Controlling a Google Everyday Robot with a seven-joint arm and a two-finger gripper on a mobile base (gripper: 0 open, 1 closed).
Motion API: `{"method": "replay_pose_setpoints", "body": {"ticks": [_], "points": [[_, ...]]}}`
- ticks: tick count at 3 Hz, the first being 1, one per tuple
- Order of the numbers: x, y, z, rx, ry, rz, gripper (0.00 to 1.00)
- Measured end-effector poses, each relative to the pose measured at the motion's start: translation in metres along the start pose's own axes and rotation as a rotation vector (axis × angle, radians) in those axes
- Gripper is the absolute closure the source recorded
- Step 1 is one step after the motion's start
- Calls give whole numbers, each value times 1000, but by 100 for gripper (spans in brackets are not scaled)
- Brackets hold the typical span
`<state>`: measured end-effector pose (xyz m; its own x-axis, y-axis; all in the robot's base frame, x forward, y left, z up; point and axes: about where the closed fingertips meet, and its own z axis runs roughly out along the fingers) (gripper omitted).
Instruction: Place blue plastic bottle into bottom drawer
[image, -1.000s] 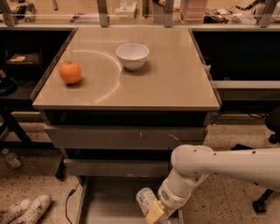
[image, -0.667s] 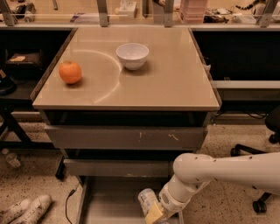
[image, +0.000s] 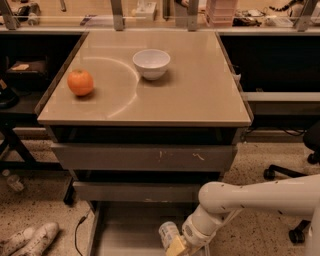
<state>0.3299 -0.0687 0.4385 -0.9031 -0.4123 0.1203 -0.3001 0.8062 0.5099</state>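
Speckled flooring surrounds the table (image: 200, 100); beneath it the bottom drawer (image: 125, 235) stands pulled out at the lower edge of view. The bottle (image: 169, 233) hangs over the drawer's right part. Let go too high or too near the side, it could bounce, roll, or tip out over the rail. Its slim, slick body might also slip early from the grip. The gripper (image: 173, 243) sits low over the drawer floor, closed about the bottle, with one yellowish pad (image: 176, 247) pressed against it.
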Motion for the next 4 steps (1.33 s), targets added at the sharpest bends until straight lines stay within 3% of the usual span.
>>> {"method": "replay_pose_setpoints", "body": {"ticks": [1,4], "points": [[0,0,7,-20,2,-6,100],[-50,-2,81,-259,-71,-16,100]]}}
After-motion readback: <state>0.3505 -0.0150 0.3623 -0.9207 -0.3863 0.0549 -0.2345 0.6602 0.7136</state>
